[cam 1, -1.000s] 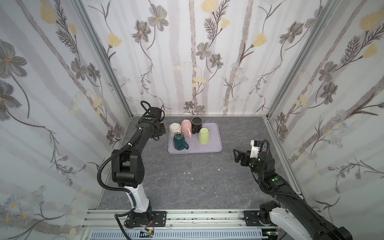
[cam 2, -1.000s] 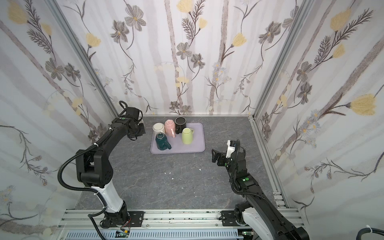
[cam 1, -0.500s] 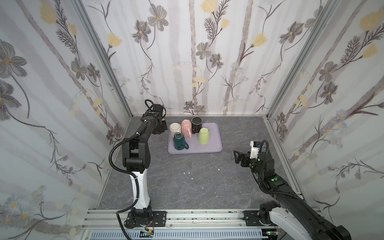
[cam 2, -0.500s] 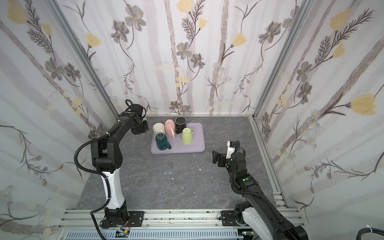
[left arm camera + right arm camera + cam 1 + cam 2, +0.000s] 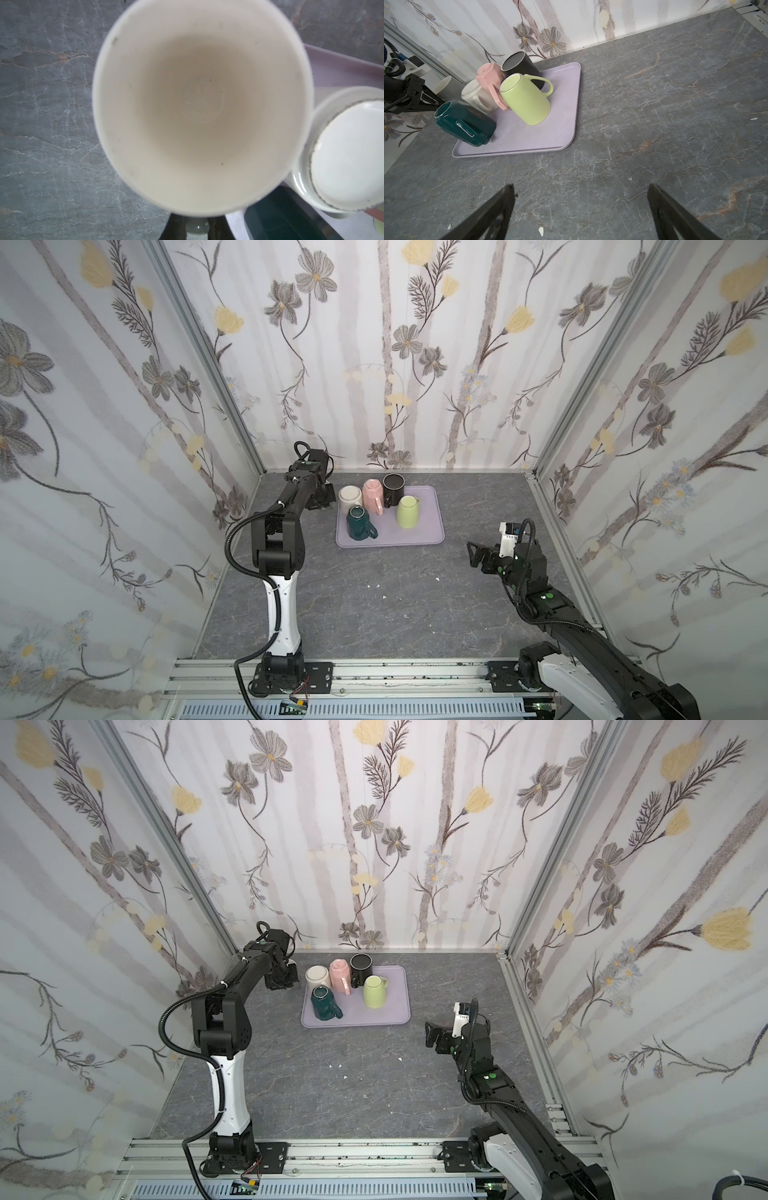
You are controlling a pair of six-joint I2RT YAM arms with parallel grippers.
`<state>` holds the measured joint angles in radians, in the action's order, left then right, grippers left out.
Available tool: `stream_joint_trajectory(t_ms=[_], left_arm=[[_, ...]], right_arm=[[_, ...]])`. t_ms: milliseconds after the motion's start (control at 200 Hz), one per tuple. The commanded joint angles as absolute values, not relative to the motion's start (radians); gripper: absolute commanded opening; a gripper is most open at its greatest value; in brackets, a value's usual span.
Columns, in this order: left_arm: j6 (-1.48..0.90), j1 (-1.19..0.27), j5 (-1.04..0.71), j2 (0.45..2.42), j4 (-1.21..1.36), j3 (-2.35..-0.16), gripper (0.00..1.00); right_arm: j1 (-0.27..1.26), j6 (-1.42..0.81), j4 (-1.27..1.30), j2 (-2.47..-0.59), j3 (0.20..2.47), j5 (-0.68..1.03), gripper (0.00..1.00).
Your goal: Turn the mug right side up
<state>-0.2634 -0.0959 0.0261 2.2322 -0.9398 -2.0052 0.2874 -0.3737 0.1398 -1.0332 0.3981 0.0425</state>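
Top views: left gripper [image 5: 322, 499] sits just off the left edge of the tray [image 5: 430, 531], near the back wall. The arm's own wrist hides the white mug it carries. Right gripper [image 5: 478, 558] is well apart on the far side of the tray, jaws spread wide, empty.

Left wrist: the camera looks straight down the mouth of the white mug [image 5: 202, 104]. Open end faces up, so the long axis is vertical and in line with the wrist. The gripper fingers [image 5: 172, 227] at the frame edge are clamped on a pale piece, which I judge to be the handle. The upturned base of a cream mug [image 5: 342, 155] on the tray is just beside it. They're close, and I can't tell if they touch.

Right wrist: the white mug [image 5: 446, 87] stands mouth up outside the tray, between the tray and the side wall. The left gripper [image 5: 432, 99] comes in on its side. Its base is hidden, so I can't tell if it's seated on the table [image 5: 654, 124].

Judgement: the flip looks done. What's left is a straight drop along the mug's axis, then letting go. Only the left arm is in position. Watch the gap to the cream mug when backing off.
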Motion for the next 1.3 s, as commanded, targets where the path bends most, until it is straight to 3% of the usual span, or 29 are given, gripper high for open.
stream_joint_trajectory(t_ms=[0, 140, 165, 220, 280, 360, 525, 620, 719, 924, 1294], left_arm=[[-0.252, -0.094, 0.037, 2.249, -0.959, -2.039, 0.0], [-0.248, -0.094, 0.055, 2.28, -1.0, -2.089, 0.0], [-0.248, -0.094, 0.06, 2.283, -1.007, -2.096, 0.08], [-0.25, -0.094, 0.072, 2.287, -1.019, -2.109, 0.37], [-0.243, -0.094, 0.078, 2.286, -1.024, -2.112, 0.45], [-0.238, -0.094, 0.084, 2.283, -1.027, -2.111, 0.65], [-0.245, -0.095, 0.077, 2.267, -1.029, -2.107, 0.86], [-0.251, -0.096, 0.074, 2.233, -1.016, -2.081, 0.89], [-0.252, -0.097, 0.079, 2.192, -0.995, -2.044, 1.0], [-0.247, -0.098, 0.09, 2.104, -0.981, -1.966, 1.0], [-0.295, -0.152, -0.005, 1.757, -0.792, -1.554, 1.0]], right_arm=[[0.285, -0.372, 0.178, -1.042, 0.397, 0.043, 1.0], [0.283, -0.377, 0.185, -1.054, 0.398, 0.051, 1.0], [0.284, -0.378, 0.187, -1.056, 0.397, 0.051, 1.0], [0.284, -0.38, 0.19, -1.06, 0.397, 0.055, 1.0], [0.284, -0.381, 0.193, -1.064, 0.397, 0.057, 1.0], [0.282, -0.382, 0.195, -1.069, 0.398, 0.061, 1.0], [0.282, -0.384, 0.202, -1.081, 0.397, 0.071, 1.0], [0.281, -0.386, 0.202, -1.084, 0.398, 0.068, 1.0], [0.282, -0.388, 0.195, -1.086, 0.4, 0.069, 1.0], [0.281, -0.388, 0.183, -1.069, 0.397, 0.058, 1.0], [0.281, -0.393, 0.172, -1.006, 0.395, 0.089, 1.0]])
